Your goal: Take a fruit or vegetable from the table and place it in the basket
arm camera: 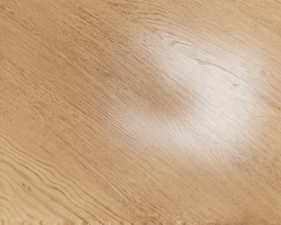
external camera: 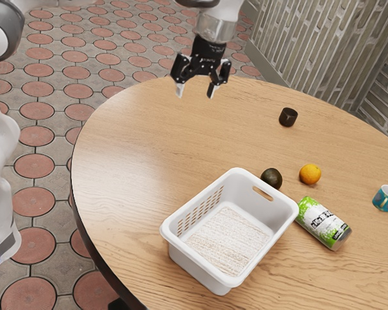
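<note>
so my gripper point(external camera: 196, 92) is just hanging above the wooden table point(external camera: 129, 142), fingers spread wide with nothing between them. avocado point(external camera: 271, 178) is sitting right by the white basket point(external camera: 174, 241), outside it, and the orange point(external camera: 310, 174) is near the avocado, a green-and-white can point(external camera: 323, 223) lying close to both

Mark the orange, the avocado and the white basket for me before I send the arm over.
Orange point(external camera: 310, 174): exterior view, middle of its peel.
Avocado point(external camera: 271, 179): exterior view, middle of its dark skin.
White basket point(external camera: 200, 269): exterior view, outer wall below the rim.
</note>
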### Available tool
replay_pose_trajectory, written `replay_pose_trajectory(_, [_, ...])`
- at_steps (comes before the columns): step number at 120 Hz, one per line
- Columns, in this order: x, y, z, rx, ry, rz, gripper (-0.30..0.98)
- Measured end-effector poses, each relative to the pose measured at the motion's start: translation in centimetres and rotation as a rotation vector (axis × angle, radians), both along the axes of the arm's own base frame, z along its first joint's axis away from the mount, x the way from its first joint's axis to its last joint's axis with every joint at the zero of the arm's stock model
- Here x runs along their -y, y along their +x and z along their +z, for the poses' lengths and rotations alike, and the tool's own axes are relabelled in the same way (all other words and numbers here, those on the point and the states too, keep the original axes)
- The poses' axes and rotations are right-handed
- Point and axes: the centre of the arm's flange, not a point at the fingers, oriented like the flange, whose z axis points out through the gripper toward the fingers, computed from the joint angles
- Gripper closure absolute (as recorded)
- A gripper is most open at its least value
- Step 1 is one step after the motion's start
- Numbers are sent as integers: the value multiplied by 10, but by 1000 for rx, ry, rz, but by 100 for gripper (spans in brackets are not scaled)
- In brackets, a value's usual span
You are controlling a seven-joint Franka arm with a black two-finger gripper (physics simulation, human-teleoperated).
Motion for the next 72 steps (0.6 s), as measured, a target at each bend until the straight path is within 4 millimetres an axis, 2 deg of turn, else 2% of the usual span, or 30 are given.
replay_pose_trajectory(8, [-14,0,-2,-11,-31,79,0])
replay_pose_trajectory(13, [-13,1,-2,-16,-42,105,0])
replay_pose_trajectory(20, [13,-1,1,-20,-49,90,0])
replay_pose_trajectory(25, [32,3,-5,-37,-34,84,0])
replay_pose_trajectory(34, [56,28,-12,-42,13,84,0])
replay_pose_trajectory(41, [73,46,-8,-17,44,64,0])
replay_pose_trajectory(45, [81,54,-7,-1,80,25,0])
replay_pose_trajectory(55, [101,67,-19,8,166,-140,0])
replay_pose_trajectory(63, [101,88,-31,32,212,-268,0])
replay_pose_trajectory(72, [102,101,-32,76,229,-411,0])
